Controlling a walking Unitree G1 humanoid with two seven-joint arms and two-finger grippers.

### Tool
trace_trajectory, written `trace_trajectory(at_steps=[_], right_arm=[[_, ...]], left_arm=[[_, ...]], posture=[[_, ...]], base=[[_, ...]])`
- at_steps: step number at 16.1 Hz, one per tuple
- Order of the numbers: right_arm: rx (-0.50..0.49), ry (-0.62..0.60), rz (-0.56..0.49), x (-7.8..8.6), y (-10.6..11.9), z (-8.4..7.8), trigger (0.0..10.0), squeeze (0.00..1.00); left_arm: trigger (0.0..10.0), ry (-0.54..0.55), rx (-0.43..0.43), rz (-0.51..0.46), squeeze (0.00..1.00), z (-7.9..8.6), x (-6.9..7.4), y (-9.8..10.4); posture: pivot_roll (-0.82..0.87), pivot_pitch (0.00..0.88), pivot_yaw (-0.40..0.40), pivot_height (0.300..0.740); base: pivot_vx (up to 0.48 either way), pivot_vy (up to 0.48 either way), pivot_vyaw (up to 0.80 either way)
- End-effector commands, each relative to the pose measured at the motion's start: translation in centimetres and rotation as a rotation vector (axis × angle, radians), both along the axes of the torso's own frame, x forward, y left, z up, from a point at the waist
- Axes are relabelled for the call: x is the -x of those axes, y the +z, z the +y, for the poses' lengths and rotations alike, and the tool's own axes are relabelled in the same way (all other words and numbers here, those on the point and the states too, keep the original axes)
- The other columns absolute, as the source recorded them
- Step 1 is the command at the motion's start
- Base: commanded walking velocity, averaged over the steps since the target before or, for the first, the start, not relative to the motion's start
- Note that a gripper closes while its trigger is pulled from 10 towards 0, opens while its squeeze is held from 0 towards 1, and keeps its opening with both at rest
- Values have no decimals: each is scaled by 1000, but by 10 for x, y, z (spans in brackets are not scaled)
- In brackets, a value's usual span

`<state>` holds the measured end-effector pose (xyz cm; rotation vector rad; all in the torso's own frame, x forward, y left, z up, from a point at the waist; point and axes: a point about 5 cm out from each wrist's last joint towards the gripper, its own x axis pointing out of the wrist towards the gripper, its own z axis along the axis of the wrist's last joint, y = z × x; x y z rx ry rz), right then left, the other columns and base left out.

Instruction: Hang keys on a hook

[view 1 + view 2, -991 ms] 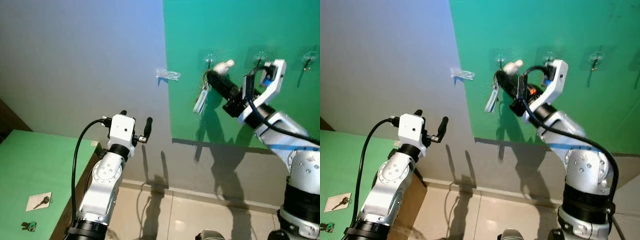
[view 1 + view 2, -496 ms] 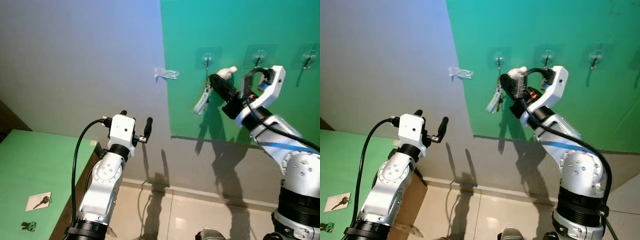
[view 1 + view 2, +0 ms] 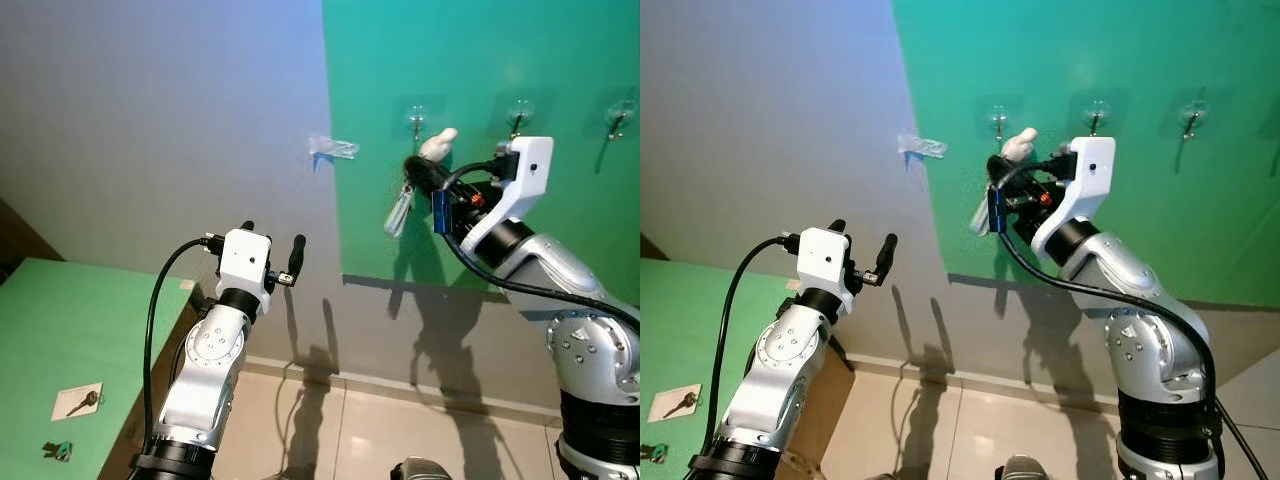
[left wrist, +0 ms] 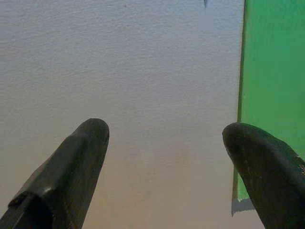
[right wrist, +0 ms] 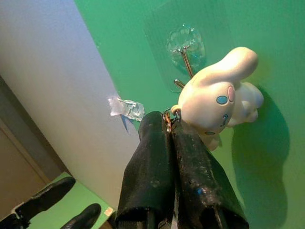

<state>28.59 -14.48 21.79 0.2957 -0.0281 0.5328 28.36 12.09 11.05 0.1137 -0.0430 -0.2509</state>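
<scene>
I see the right gripper [image 5: 174, 125] up at the green wall [image 3: 480, 60], fingers clenched on the keys [image 3: 398, 208] just below the leftmost hook [image 5: 183, 52] (white plush charm [image 5: 217, 98] sticks up beside it). Left gripper [image 4: 167, 167] idles facing the grey wall [image 3: 150, 110], fingers spread, holding nothing.

Keys [image 3: 398, 212] were blurred; key ring [image 5: 167, 119] mostly hidden between right gripper [image 5: 167, 125] fingers, hook [image 5: 183, 62] at 12 o'clock.
</scene>
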Motion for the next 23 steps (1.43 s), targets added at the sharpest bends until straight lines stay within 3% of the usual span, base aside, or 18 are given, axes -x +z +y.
trace_trajectory(at_steps=[1,3,4,7,8,10,11,12,17,20,23], right_arm=[[11,17,-27,2,1,4,0,0],[54,38,-39,3,-1,2,0,0],[147,92,-37,8,-8,-6,0,0],[255,164,1,13,-20,-24,0,0],[372,250,25,19,-26,-37,0,0],[463,278,-8,16,-22,-43,0,0],[508,288,-44,13,-17,-45,0,0],[553,293,-83,10,-12,-47,0,0],[667,435,-138,9,-1,-49,0,0],[687,540,-142,6,-1,-43,0,0],[687,634,-154,7,-2,-32,0,0]], left_arm=[[10000,4,-9,5,1000,3,1,-1],[10000,-18,-14,6,1000,0,0,-1],[10000,-66,-21,41,1000,-4,-2,-4],[10000,-166,4,100,1000,-9,-4,-8],[10000,-242,9,126,1000,-11,-8,-6],[10000,-298,33,136,1000,-10,-13,-1],[10000,-325,23,131,247,-7,-17,3],[10000,-351,13,126,0,-4,-20,9],[10000,-584,1,99,0,3,-27,39],[10000,-825,-69,112,0,-7,-20,49],[10000,-972,-145,120,0,-14,-9,47]], posture=[[-238,28,121,736],[-239,25,124,736],[-242,21,124,736],[-248,12,124,736],[-254,3,127,736],[-259,0,127,736],[-260,0,129,736],[-258,0,129,736],[-252,8,127,736],[-256,11,126,736],[-259,13,128,736]], base=[[0,0,0],[0,0,0],[0,0,0],[0,0,0],[0,0,0],[0,0,0],[0,0,0],[0,0,0],[0,0,0],[0,0,0],[0,0,0]])
